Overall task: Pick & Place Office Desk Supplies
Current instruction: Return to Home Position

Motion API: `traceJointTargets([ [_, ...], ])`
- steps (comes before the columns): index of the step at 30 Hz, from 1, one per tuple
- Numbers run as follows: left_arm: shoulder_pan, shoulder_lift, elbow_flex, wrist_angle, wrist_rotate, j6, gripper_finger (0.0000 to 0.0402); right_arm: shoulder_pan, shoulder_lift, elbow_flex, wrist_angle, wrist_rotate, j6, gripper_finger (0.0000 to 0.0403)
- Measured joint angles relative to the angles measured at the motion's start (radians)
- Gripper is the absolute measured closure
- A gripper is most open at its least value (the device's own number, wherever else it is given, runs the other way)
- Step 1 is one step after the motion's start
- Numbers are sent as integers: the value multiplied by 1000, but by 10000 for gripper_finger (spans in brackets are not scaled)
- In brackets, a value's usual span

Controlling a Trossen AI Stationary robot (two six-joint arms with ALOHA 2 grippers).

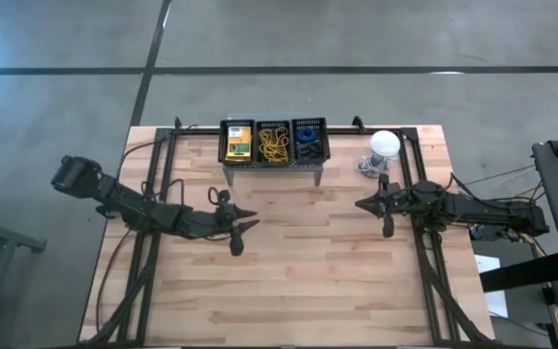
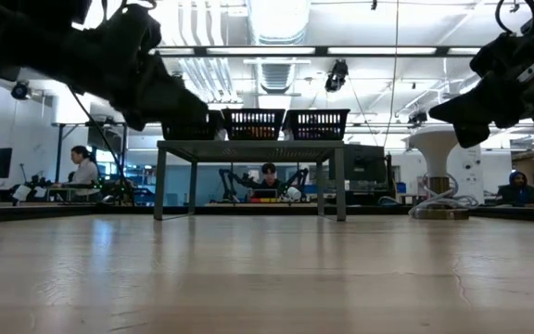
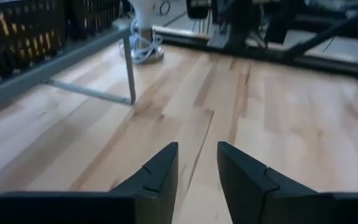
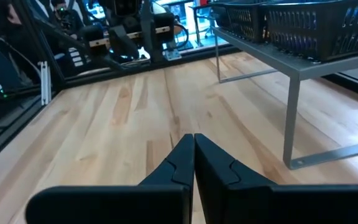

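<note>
Three black baskets sit side by side on a grey stand [image 1: 271, 167] at the table's far middle. The left basket holds yellow-and-green crayon boxes [image 1: 238, 142], the middle one yellow rubber bands [image 1: 273, 143], and the right one blue and black elastic loops [image 1: 307, 138]. My left gripper [image 1: 250, 218] hovers over the wood, left of centre and nearer than the stand. It is open, with nothing between its fingers [image 3: 197, 149]. My right gripper [image 1: 360, 206] is shut and empty [image 4: 193, 138]. It hangs above the table right of centre, pointing toward the left arm.
A white dome-shaped object [image 1: 384, 145] with a coiled cable stands at the far right, beside the stand. The stand's thin legs [image 3: 130, 68] reach down to the wood. Bare wood [image 1: 298, 271] fills the middle and near part of the table. People sit in the room beyond [image 2: 83, 167].
</note>
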Motion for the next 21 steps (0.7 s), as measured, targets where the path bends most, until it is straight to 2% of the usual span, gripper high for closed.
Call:
traceJointTargets([
  [10, 0, -13, -1, -218, 10, -4, 284, 0, 0, 0, -1, 0, 0, 394],
  [12, 2, -89, -5, -338, 44, -53, 284, 0, 1, 0, -1, 0, 0, 394],
  [15, 1, -272, -63, -308, 55, -168, 284, 0, 1, 0, -2, 0, 0, 394],
  [18, 41, -476, -161, -99, 64, -11, 284, 0, 0, 1, -1, -3, 0, 394],
  [21, 87, -660, -260, -27, 211, 143, 284, 0, 1, 1, -1, -2, 0, 394],
])
